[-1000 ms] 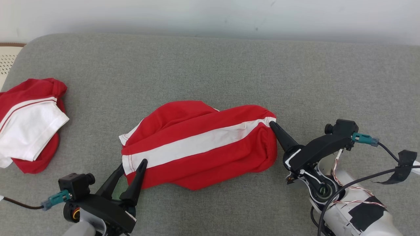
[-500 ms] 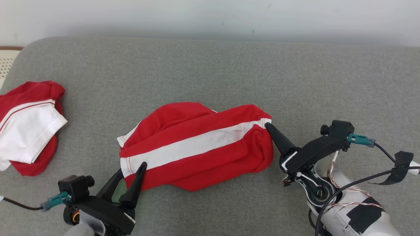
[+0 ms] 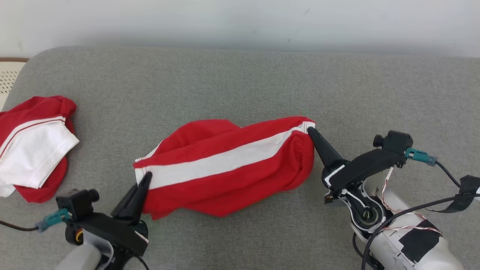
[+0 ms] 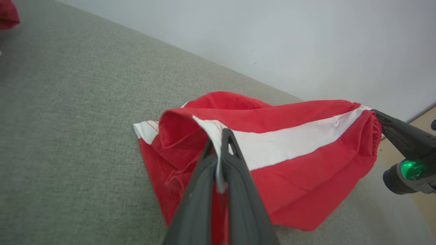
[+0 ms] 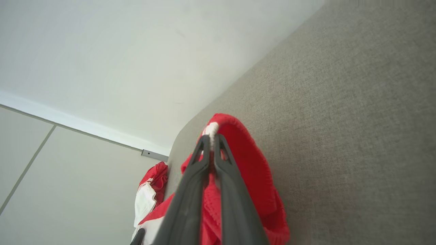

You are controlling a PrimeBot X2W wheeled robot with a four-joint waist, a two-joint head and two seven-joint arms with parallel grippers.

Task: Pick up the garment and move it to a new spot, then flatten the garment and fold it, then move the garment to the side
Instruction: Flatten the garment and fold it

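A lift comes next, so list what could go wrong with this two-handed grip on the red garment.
The left hand and right hand each pinch only a thin edge at the white stripe ends, so the garment may slip out. The cloth lies bunched between them, so it may lift twisted. A second garment lies to the left and could be landed on.

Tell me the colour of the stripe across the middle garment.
White stripe on the red garment; clearest in the head view.
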